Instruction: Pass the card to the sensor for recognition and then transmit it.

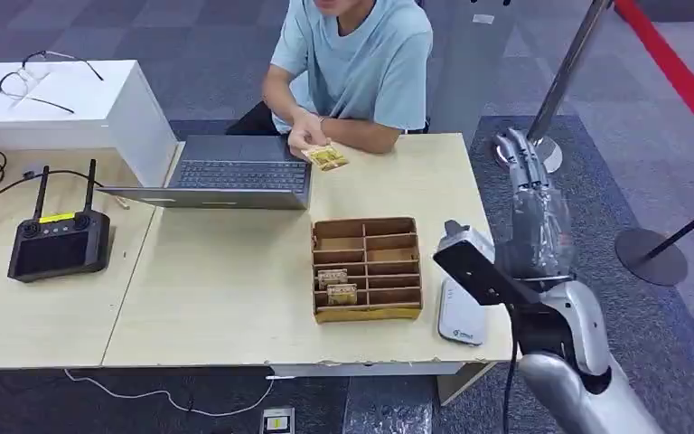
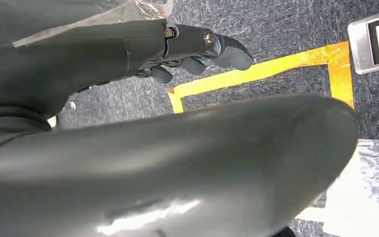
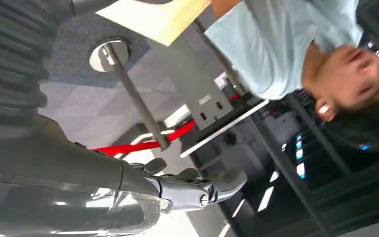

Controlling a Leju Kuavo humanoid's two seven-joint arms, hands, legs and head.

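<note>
Tabletop (image 1: 235,271): two cards (image 1: 337,286) (boxed), one sensor (image 1: 460,314)

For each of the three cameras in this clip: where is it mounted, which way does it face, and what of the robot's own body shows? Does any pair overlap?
Head view: high on the body, looking down at the table, card box and seated person; right hand raised beside the table.
Left wrist view: behind the hanging left hand, facing carpet with yellow tape.
Right wrist view: behind the right hand, turned, facing the person and a stanchion pole.
Shared: head and right wrist views both show the person and the right hand.
</note>
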